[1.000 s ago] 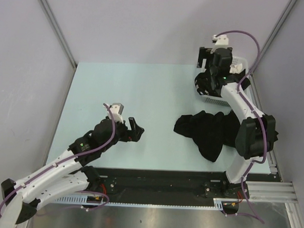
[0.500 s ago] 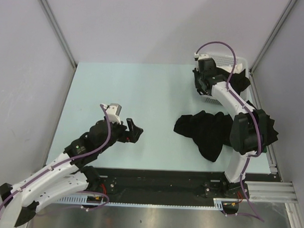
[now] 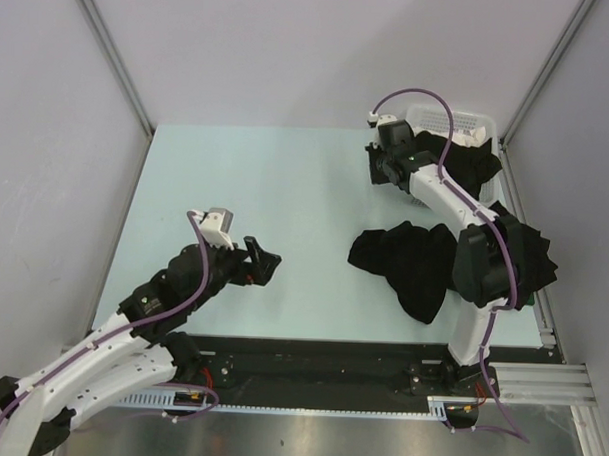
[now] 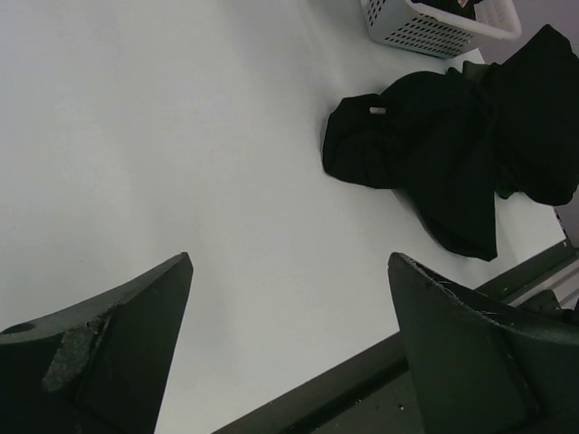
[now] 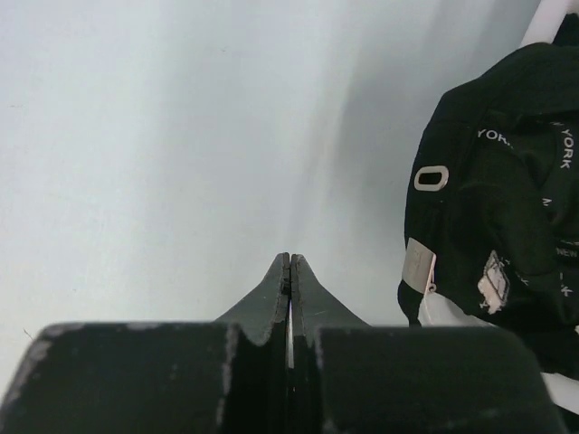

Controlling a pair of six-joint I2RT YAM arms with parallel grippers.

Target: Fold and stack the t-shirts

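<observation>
A crumpled heap of black t-shirts [image 3: 411,260] lies on the table at the right; in the left wrist view this heap [image 4: 425,154] shows a small white label. More black t-shirt cloth [image 3: 465,160] fills the white basket [image 3: 458,120], and the right wrist view shows cloth [image 5: 498,199] with white lettering hanging over the basket's rim. My right gripper [image 3: 379,171] [image 5: 289,262] hangs just left of the basket, shut with nothing between its fingers. My left gripper [image 3: 259,259] [image 4: 289,259] stands open and empty over bare table, left of the heap.
The basket [image 4: 425,27] stands at the back right corner. Black cloth [image 3: 532,246] also drapes over the table's right edge behind the right arm. A black rail [image 3: 330,359] runs along the near edge.
My right gripper has swung left from over the basket and closed on nothing. My left arm has risen slightly, still open.
</observation>
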